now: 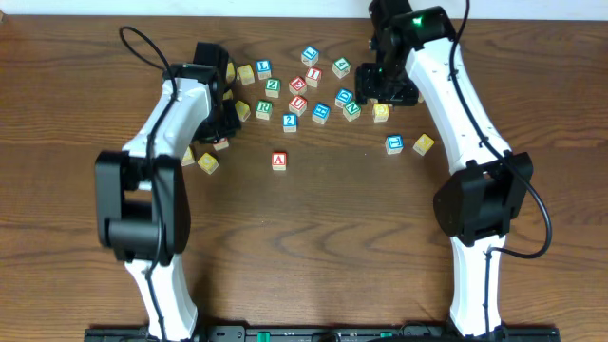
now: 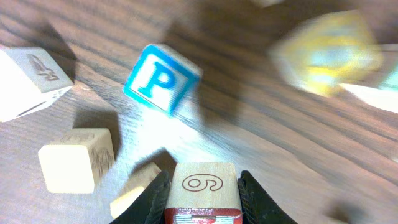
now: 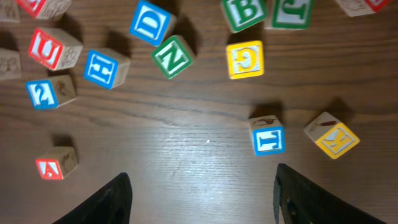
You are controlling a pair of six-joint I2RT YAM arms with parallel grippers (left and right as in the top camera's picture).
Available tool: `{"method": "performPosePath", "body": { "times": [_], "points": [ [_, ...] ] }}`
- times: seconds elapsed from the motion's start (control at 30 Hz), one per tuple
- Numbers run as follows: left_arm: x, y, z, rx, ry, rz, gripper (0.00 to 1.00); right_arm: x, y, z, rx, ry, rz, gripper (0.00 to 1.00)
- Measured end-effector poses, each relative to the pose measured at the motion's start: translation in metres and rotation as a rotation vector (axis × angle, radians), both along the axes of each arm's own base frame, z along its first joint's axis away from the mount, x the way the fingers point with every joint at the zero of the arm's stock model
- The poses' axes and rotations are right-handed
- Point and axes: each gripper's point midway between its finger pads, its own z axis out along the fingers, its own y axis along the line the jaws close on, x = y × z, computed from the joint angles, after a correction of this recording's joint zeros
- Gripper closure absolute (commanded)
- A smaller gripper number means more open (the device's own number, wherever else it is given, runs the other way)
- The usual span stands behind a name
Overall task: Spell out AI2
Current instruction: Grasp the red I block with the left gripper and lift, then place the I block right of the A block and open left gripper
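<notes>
The red A block [image 1: 278,161] stands alone on the table in front of the pile; it also shows in the right wrist view [image 3: 56,163]. The blue 2 block [image 1: 290,122] [image 3: 50,91] lies behind it. A blue I block [image 1: 394,144] [image 3: 267,135] lies to the right. My left gripper [image 1: 226,116] [image 2: 202,199] is shut on a wooden block with a red face and an outlined 6 or 9 [image 2: 202,186], left of the pile. My right gripper [image 1: 380,90] [image 3: 202,202] is open and empty above bare wood between the A and the I.
Several other letter blocks lie scattered at the back: red U [image 3: 55,48], blue H [image 3: 106,67], blue D [image 3: 151,23], green N [image 3: 173,56], yellow G [image 3: 244,59], yellow K [image 3: 331,135]. A blue P block [image 2: 160,78] and plain wooden blocks [image 2: 74,158] lie near my left gripper.
</notes>
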Motion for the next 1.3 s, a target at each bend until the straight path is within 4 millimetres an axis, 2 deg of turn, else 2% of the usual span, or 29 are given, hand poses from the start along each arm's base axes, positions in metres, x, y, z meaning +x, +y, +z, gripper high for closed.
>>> {"method": "performPosePath", "body": {
  "times": [0.1, 0.2, 0.33, 0.53, 0.67, 0.77, 1.0, 1.1, 1.3],
  "points": [
    [0.001, -0.024, 0.035, -0.012, -0.085, -0.062, 0.78, 0.005, -0.014, 0.000, 0.001, -0.002, -0.033, 0.32],
    [-0.003, -0.058, 0.056, -0.025, -0.136, -0.140, 0.78, 0.009, -0.032, 0.000, 0.000, -0.001, -0.072, 0.32],
    [-0.018, -0.109, 0.057, -0.037, -0.137, -0.254, 0.78, 0.012, -0.056, 0.000, -0.005, 0.009, -0.124, 0.32],
    [-0.040, -0.165, 0.051, -0.057, -0.131, -0.347, 0.78, 0.011, -0.084, -0.001, -0.012, 0.032, -0.181, 0.32],
    [-0.039, -0.180, 0.048, -0.069, -0.151, -0.365, 0.78, 0.010, -0.087, -0.001, -0.013, 0.037, -0.186, 0.31],
    [-0.039, -0.181, 0.038, -0.064, -0.136, -0.364, 0.78, 0.010, -0.086, -0.002, -0.013, 0.037, -0.186, 0.31],
    [-0.044, -0.178, -0.014, -0.023, -0.032, -0.365, 0.78, 0.010, -0.086, -0.001, -0.013, 0.037, -0.186, 0.30],
    [-0.045, -0.177, -0.029, -0.011, -0.007, -0.376, 0.78, 0.010, -0.086, -0.001, -0.013, 0.036, -0.186, 0.30],
    [-0.041, -0.173, -0.037, 0.024, -0.011, -0.375, 0.78, 0.010, -0.086, -0.001, -0.013, 0.037, -0.186, 0.29]
  ]
}}
